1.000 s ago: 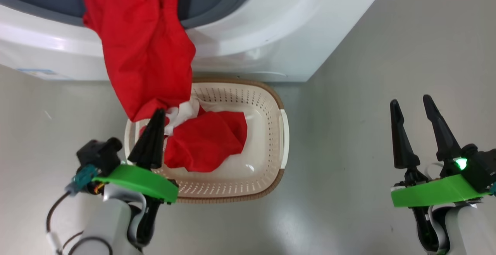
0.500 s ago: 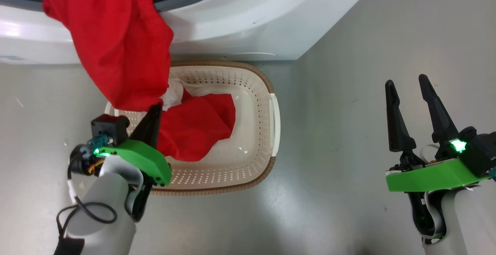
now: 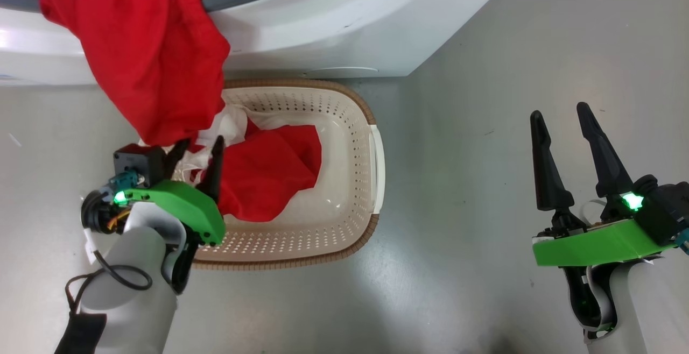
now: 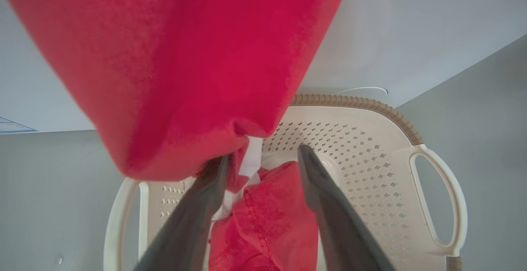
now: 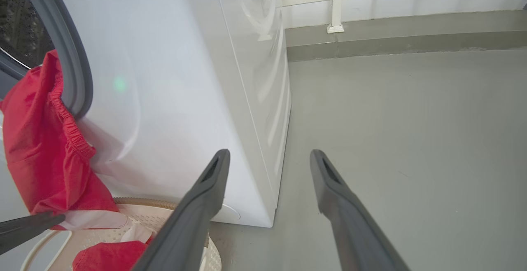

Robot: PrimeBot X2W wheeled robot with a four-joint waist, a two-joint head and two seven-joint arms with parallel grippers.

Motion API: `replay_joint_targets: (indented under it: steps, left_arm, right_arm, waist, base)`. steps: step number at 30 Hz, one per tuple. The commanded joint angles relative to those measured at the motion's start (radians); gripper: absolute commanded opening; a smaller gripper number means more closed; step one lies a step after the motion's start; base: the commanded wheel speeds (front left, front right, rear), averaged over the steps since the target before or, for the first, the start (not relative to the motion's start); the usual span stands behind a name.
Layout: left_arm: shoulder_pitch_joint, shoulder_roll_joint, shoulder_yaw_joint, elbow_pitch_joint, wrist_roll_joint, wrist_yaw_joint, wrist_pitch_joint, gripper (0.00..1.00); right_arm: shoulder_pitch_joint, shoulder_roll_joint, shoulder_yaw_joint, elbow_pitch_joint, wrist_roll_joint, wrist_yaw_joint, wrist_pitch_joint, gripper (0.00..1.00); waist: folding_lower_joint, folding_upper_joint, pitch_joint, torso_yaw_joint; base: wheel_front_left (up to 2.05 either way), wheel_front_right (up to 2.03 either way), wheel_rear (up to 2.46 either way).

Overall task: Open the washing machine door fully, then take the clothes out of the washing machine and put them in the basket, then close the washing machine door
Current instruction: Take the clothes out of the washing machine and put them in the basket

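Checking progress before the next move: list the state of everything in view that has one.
washing machine: mouth uncovered.
basket: upright on the floor, partly filled.
clothes: draped out of the machine's mouth, lower end above the basket.
left tool: open, fingers astride the cloth.
right tool: open, empty.

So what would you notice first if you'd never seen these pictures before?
The big bright red clothes, spilling out of the white washing machine at the top and drooping over the cream basket on the grey floor. Next, the left gripper, open at the basket's left edge by the cloth, and the right gripper, open and empty far to the right.
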Motion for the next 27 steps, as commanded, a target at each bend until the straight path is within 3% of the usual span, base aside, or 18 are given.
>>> replay_joint_targets:
  steps: [1, 16, 27]
  left_arm:
    - [0.003, 0.039, 0.027, -0.007, -0.006, -0.006, -0.005, 1.0]
    - [0.08, 0.018, 0.077, -0.145, -0.008, -0.006, -0.005, 1.0]
    - [0.183, 0.019, 0.168, -0.367, 0.066, -0.006, -0.005, 1.0]
  right_arm:
    - [-0.002, -0.006, 0.024, -0.02, -0.001, 0.005, -0.006, 1.0]
    - [0.015, -0.006, 0.015, -0.011, -0.018, 0.005, -0.006, 1.0]
    - [0.036, -0.006, 0.006, -0.006, -0.034, 0.005, -0.006, 1.0]
  waist:
    - [0.0, 0.0, -0.003, 0.003]
    - [0.0, 0.0, -0.057, 0.03]
    - [0.0, 0.0, -0.099, 0.058]
  base:
    - [0.0, 0.0, 0.0]
    - [0.0, 0.0, 0.0]
    - [0.0, 0.0, 0.0]
